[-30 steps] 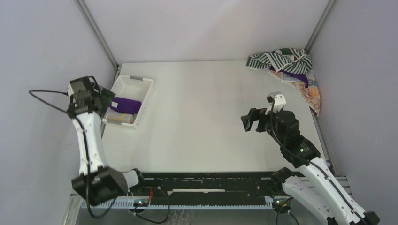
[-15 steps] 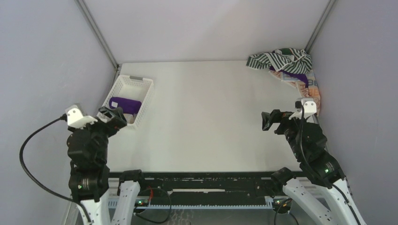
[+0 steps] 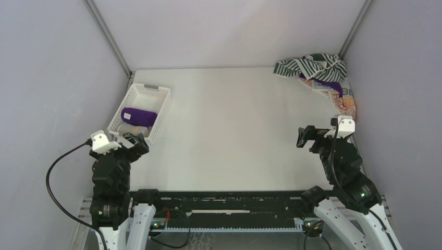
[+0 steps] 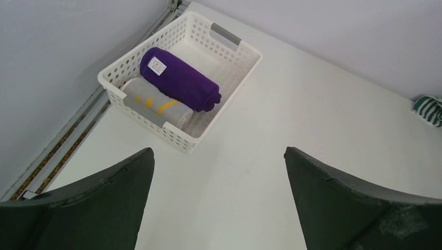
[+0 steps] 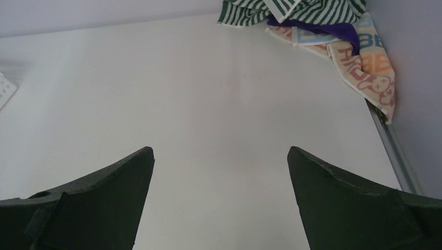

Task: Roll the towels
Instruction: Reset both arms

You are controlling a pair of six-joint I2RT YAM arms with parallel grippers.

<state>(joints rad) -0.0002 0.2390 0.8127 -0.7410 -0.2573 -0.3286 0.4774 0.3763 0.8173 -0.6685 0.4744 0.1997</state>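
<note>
Your left gripper [image 4: 219, 156] and right gripper [image 5: 220, 153] both hang with jaws wide apart, holding nothing. The purple towel [image 4: 180, 78] and yellow-and-white towel [image 4: 154, 101] sit rolled inside the basket [image 4: 229, 44]. The striped towel [image 3: 310, 65] and patterned towel [image 3: 346, 101] lie heaped well apart from the basket, so you're about halfway, I'd say.

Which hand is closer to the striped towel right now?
Right. The right hand hangs on that side, short of the striped towel; the left hand is across the table near the basket.

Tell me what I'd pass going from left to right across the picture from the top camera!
White basket with the rolled purple towel inside → pile of unrolled towels in the far right corner.
</note>
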